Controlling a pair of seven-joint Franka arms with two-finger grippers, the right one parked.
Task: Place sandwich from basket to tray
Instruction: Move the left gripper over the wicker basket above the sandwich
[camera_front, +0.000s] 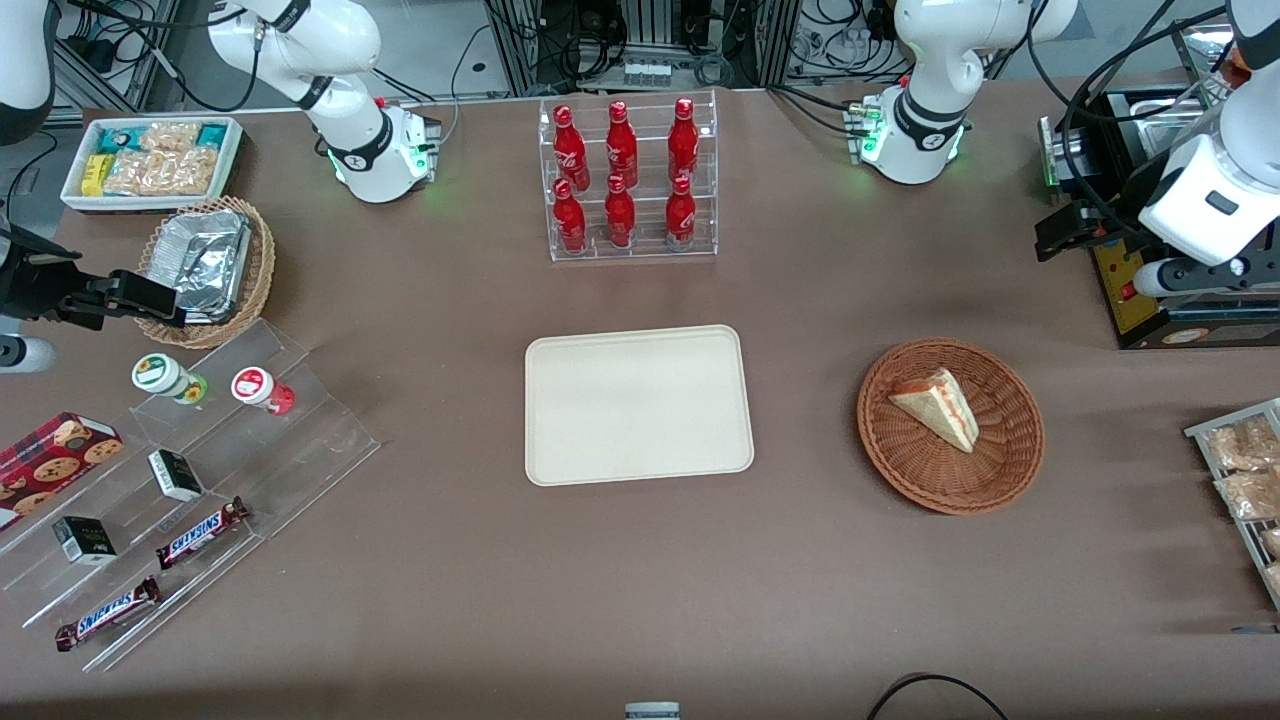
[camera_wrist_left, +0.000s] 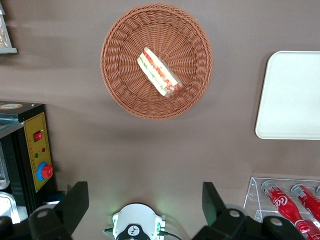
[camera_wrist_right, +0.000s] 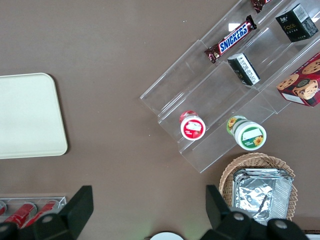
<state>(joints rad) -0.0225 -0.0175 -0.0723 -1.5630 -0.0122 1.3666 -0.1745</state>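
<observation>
Looking at the front view, you find the sandwich (camera_front: 937, 406) lying in the basket (camera_front: 1005, 470) at centre right, well apart from the tray (camera_front: 637, 404) at frame centre. Your gripper (camera_wrist_left: 145, 202) hangs high at the upper right, fingers (camera_wrist_left: 75, 202) spread wide, holding nothing. A bottle rack (camera_front: 632, 180) stands farther from the camera than the tray; bare table (camera_front: 800, 420) separates basket and tray.

Our working left arm is raised at its own end of the surface, its white wrist housing high above the tabletop. The tool (camera_wrist_left: 145, 205) points straight down with its two dark fingers (camera_wrist_left: 75, 202) spread wide apart — nothing sits between them. It hangs well clear of the surface, touching nothing, farther from the front camera than the woven bowl below it.
</observation>
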